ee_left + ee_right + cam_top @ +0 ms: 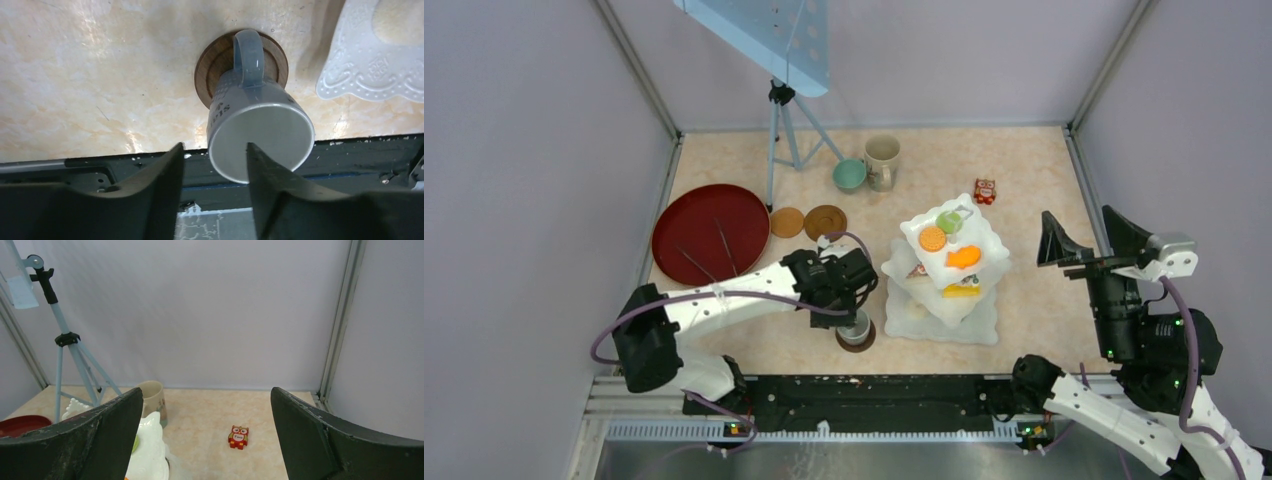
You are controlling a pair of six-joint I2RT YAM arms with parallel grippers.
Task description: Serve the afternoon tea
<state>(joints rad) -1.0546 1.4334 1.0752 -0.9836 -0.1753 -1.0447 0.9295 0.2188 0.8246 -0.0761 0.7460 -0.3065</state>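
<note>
The small grey mug (856,327) (260,130) stands upright on a brown coaster (870,340) (205,75) near the front edge, left of the white three-tier stand (914,318) (360,75) (150,450). My left gripper (849,305) (215,147) hangs over the mug's rim, open. One finger is inside the mug and one outside, both clear of the wall. On the stand's top tier lie an orange cookie (932,239), a green cake (948,221) and an orange piece (964,257). My right gripper (1084,240) (206,392) is raised at the right, open and empty.
A tall beige mug (882,160) (152,395) and a teal mug (849,174) stand at the back. Two coasters (786,222) (825,221) lie beside the dark-red tray (674,225) holding tongs (724,240). A red owl cookie (984,191) (238,436) lies behind the stand. A tripod (784,130) stands at the back.
</note>
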